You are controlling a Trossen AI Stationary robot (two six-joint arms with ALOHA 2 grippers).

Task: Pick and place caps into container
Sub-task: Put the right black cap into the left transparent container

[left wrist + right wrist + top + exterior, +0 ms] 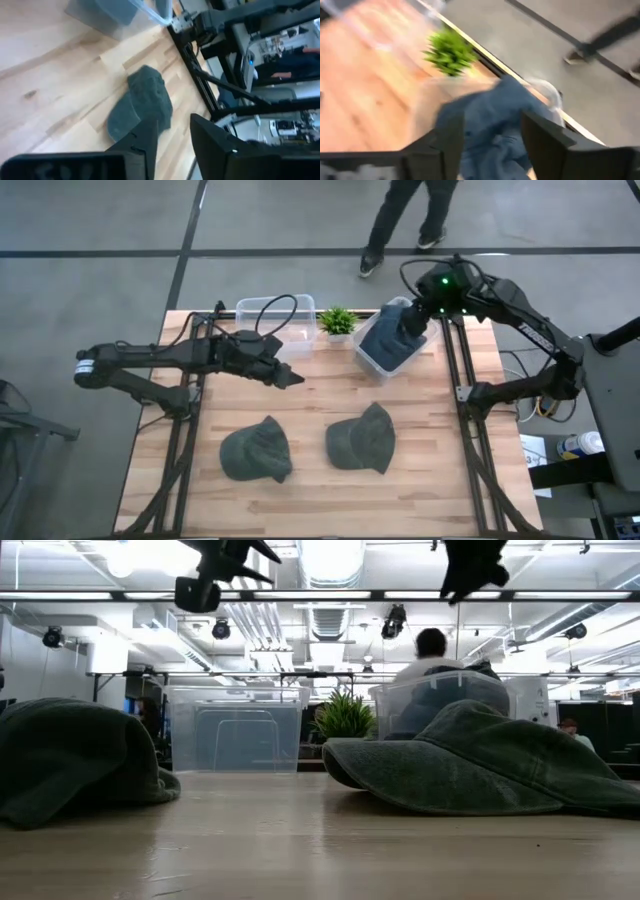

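Olive caps, two on table (420, 500), blue caps (390, 345) in one container (368, 358), right gripper (412, 328) fingers apart above, left gripper (290, 377) fingers apart.

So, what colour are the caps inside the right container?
Slate-blue caps fill the right container; the right wrist view shows them best.

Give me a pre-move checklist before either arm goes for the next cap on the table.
1. Caps left to pick: two olive caps lie on the table, left cap and right cap, apart from each other. Ok.
2. Left hand free: fingers apart, nothing between them, above the table near the empty bin. Ok.
3. Right hand clear of its load: it is over the blue caps in the right bin; release cannot tell.
4. Plant out of the path: between the bins, away from both caps. Ok.
5. Person beyond the table's far edge, off the table. Ok.
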